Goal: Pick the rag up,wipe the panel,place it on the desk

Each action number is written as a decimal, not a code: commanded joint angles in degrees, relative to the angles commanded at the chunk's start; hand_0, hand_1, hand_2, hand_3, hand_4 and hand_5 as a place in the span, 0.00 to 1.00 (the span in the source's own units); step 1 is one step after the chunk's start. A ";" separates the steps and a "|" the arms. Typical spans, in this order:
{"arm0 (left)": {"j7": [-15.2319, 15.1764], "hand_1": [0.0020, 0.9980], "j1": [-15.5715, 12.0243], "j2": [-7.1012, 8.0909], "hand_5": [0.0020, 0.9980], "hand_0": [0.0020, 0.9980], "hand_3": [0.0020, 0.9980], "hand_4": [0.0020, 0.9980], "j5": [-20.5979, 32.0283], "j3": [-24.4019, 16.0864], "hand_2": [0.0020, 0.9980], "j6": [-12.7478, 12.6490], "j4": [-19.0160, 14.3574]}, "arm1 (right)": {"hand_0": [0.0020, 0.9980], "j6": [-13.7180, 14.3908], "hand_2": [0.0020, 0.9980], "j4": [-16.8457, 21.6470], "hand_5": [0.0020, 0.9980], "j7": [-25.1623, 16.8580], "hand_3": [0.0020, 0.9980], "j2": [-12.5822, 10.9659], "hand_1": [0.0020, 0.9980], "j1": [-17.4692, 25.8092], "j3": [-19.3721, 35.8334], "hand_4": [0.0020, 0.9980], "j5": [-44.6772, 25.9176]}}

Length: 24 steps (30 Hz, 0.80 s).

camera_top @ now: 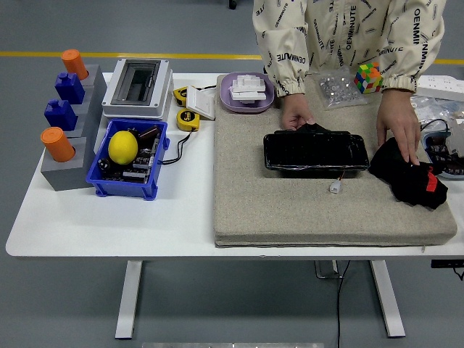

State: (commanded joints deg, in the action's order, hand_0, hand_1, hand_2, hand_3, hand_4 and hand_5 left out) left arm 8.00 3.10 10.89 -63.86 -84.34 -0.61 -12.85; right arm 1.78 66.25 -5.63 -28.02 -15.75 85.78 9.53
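1. No robot hand shows in the head view, so I cannot tell whether either one is released, clenched or grasping anything.
2. The black rag [407, 176] lies crumpled on the grey mat [290, 210] towards its right end, just beside the glossy black panel [315, 153]. A person at the far side rests one hand [398, 130] on the rag and the other hand [297, 114] on the panel's far edge.
3. Risk: a reach for the rag could meet the person's hand, since it covers part of the cloth.
4. Risk: the rag is floppy and bunched, so a shallow pinch may lift only a fold.
5. Risk: a thin cable and a small white part [335, 187] sit at the panel's near edge, and a wiping stroke could snag them.
6. The white bench [109, 225] is crowded on its left with a blue bin [129, 161] and a lemon [122, 146]. The floor is grey with a yellow line.
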 joint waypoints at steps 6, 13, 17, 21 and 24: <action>-0.06 0.64 0.02 0.37 0.44 0.61 0.56 0.63 -0.20 -0.28 0.65 -0.02 0.05 | 0.93 -0.04 0.90 0.12 0.88 0.02 0.90 -0.28 0.84 0.33 0.44 1.00 -0.22; -0.12 0.64 0.33 1.06 0.44 0.61 0.56 0.63 -0.11 0.52 0.65 0.05 -0.06 | 0.94 -0.32 0.90 0.22 0.88 -0.01 0.90 -0.40 0.84 0.84 0.92 1.00 -0.57; -0.09 0.64 0.22 1.43 0.44 0.61 0.56 0.63 0.20 1.32 0.65 0.03 0.06 | 0.94 -0.42 0.90 0.25 0.88 0.06 0.90 -0.36 0.84 0.89 0.92 1.00 -0.53; -0.09 0.64 0.19 1.70 0.44 0.61 0.56 0.63 0.40 2.14 0.65 0.07 0.07 | 0.94 -0.45 0.91 0.27 0.89 0.10 0.90 -0.30 0.84 0.89 0.98 1.00 -0.54; -0.11 0.64 0.29 1.81 0.44 0.61 0.56 0.63 0.43 2.52 0.65 0.10 0.01 | 0.94 -0.44 0.91 0.26 0.89 0.09 0.90 -0.37 0.84 0.89 0.95 1.00 -0.61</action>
State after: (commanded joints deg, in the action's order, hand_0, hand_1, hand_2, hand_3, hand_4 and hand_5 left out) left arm 7.89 3.39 12.69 -63.42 -81.82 -0.51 -12.84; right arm 1.33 66.51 -5.54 -28.39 -14.86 86.72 8.92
